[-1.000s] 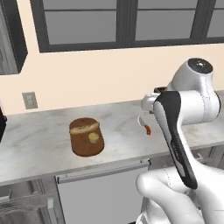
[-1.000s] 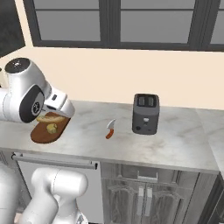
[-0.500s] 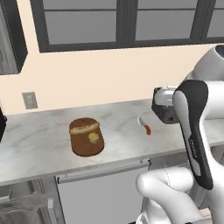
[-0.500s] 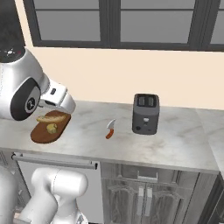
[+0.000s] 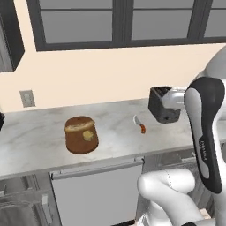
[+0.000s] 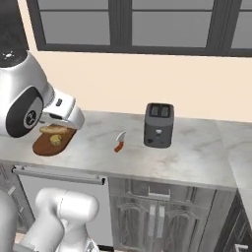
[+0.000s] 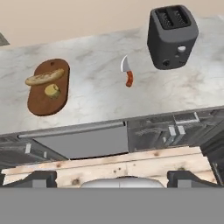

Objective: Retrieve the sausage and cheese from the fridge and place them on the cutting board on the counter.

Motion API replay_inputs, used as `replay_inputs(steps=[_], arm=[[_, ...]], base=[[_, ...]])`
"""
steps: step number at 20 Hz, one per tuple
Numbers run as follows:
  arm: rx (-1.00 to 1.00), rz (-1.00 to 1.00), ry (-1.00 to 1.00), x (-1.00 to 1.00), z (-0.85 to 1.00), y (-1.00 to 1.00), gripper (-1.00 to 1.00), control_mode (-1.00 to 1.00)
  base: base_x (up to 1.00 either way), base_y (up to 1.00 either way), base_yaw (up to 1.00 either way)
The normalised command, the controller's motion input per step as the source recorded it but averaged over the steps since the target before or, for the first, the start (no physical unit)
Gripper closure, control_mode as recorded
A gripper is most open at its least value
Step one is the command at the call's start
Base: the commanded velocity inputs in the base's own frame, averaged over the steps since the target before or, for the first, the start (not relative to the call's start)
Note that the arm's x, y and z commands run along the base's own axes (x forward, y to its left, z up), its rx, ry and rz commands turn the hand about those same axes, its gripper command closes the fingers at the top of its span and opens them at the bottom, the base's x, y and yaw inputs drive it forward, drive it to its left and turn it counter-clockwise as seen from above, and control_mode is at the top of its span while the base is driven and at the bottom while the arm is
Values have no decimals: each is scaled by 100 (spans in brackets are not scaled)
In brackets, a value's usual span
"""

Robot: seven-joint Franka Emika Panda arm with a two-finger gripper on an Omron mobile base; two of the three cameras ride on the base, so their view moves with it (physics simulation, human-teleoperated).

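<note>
Seen from the hand camera, the gripper (image 7: 112, 177) is hovering high above the wooden floor, its two dark fingertips (image 7: 37, 178) spread as wide as they go and holding nothing. Beyond it, grey cabinets (image 7: 170, 129) are running beneath the marbled counter (image 7: 96, 94). At ten o'clock, the cutting board (image 7: 48, 87) is lying on the stone, carrying a long tan-orange sausage (image 7: 44, 77) and, touching the wood just below it, a yellow chunk of cheese (image 7: 52, 90). Near twelve o'clock a small knife (image 7: 127, 72) with a red handle is resting flat, well apart from the board. At one o'clock a dark toaster (image 7: 172, 36) is standing upright. The white arm (image 5: 205, 128) is rearing up, elbow bent, in front of the toaster.
</note>
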Motion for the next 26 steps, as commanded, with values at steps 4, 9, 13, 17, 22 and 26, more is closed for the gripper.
replay_inputs(steps=[4, 9, 13, 17, 22, 26], arm=[[0, 0, 0, 0, 0, 0, -100, 100], [0, 0, 0, 0, 0, 0, -100, 100], [0, 0, 0, 0, 0, 0, -100, 100], [0, 0, 0, 0, 0, 0, -100, 100], [0, 0, 0, 0, 0, 0, -100, 100], [0, 0, 0, 0, 0, 0, -100, 100]], base=[[-100, -85, 27], [-100, -37, 36], [-88, 17, 63], [-89, 3, 67], [-76, 9, 67], [-18, 53, 83]])
